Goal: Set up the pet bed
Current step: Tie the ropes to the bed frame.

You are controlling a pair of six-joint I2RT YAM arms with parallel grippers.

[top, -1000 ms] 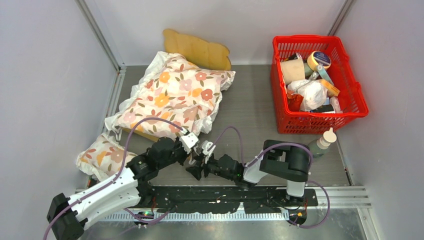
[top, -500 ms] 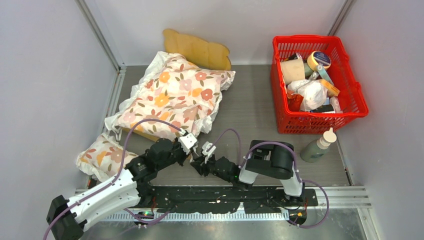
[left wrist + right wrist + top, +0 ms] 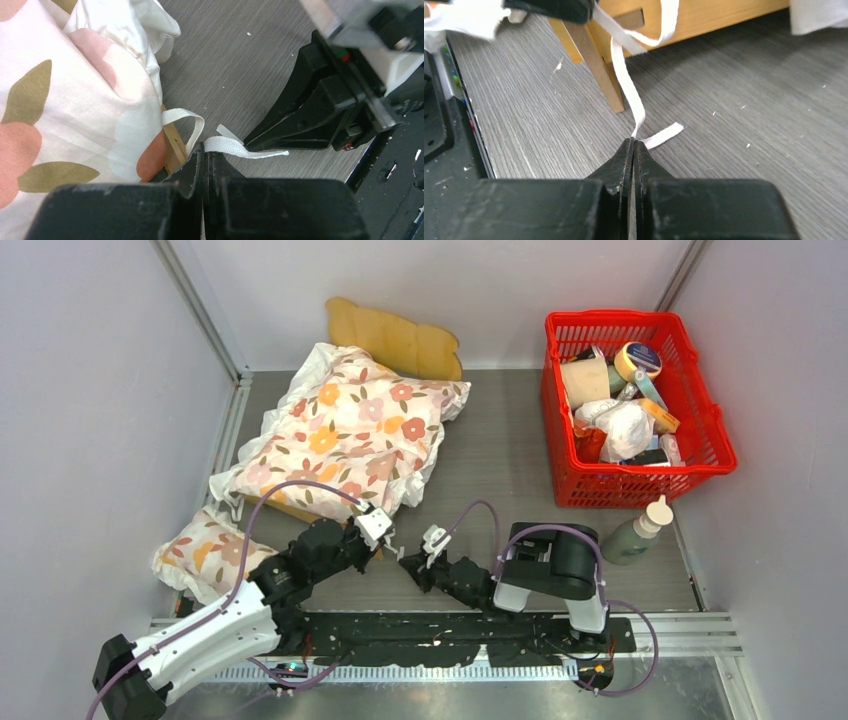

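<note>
Pulled rightward, pinching white tie (image 3: 626,85) in right end effector (image 3: 633,142) and left end effector (image 3: 205,150); may slip if overtensioned.

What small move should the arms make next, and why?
Probably draw the right gripper slowly away from the bed leg to take up slack. Both grippers are shut on the white tie; the left gripper pinches it by the leg, and it curves loosely between them.

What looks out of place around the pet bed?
The floral cushion spills over the pet bed's rails, hiding most of the frame. A small matching pillow lies off the bed, on the table beside its near corner.
</note>
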